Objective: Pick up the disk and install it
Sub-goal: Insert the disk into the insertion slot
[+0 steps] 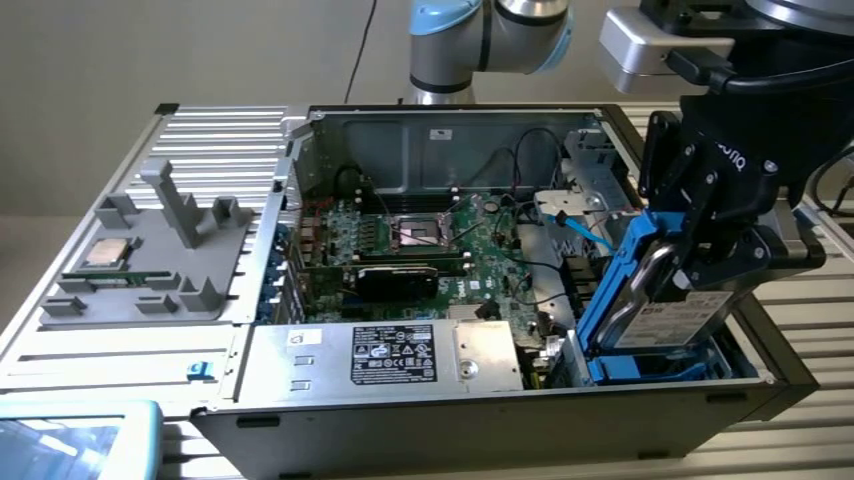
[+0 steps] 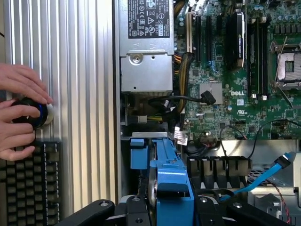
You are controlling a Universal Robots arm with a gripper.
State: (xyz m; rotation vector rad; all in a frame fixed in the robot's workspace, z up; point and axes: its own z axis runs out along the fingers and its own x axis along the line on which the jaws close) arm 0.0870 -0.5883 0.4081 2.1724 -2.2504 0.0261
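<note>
The disk (image 1: 663,312) stands on its edge in its blue frame, at the near corner of the computer case (image 1: 534,425) on the exterior view's right. The tool (image 1: 707,265) is clamped on it from above, one finger on each side. The bottom end of the disk is already down in the blue slot (image 1: 667,368) of the case, while the top end sticks up above the wall. So I think the picking up is done and the putting in is under way, not finished.

Seating it likely calls for keeping the disk straight and in line with the slot, since the fit looks tight.

Just beside the slot are a blue cable (image 1: 587,228) and some black wires, which could get caught. The silver power box (image 1: 400,355) sits near, and the green board (image 1: 441,250) lies farther back. On the bench (image 1: 120,365), well apart on the exterior view's left, a grey tray (image 1: 160,285) carries a small chip (image 1: 107,252). A person's hands (image 2: 19,82) rest on a round knob (image 2: 35,113) by a keyboard (image 2: 28,183).
</note>
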